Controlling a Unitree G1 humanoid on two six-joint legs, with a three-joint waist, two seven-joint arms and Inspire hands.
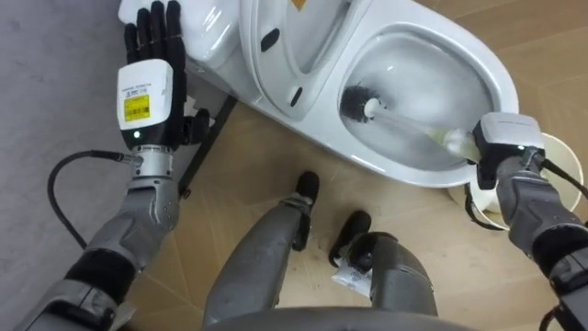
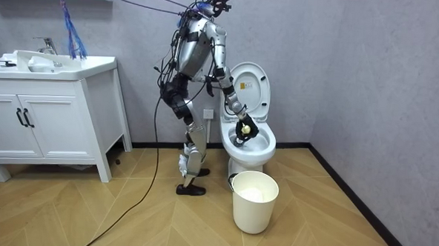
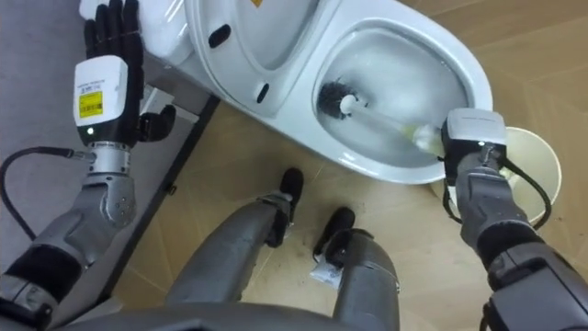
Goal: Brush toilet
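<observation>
Brush [image 1: 404, 122] in closed right hand [image 1: 501, 138], head inside toilet bowl [image 1: 434, 62].

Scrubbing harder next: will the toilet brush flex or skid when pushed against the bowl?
The toilet brush has a straight, thin shaft, probably slightly flexible; its dark bristles likely give. The glossy bowl may let it skid.
</observation>
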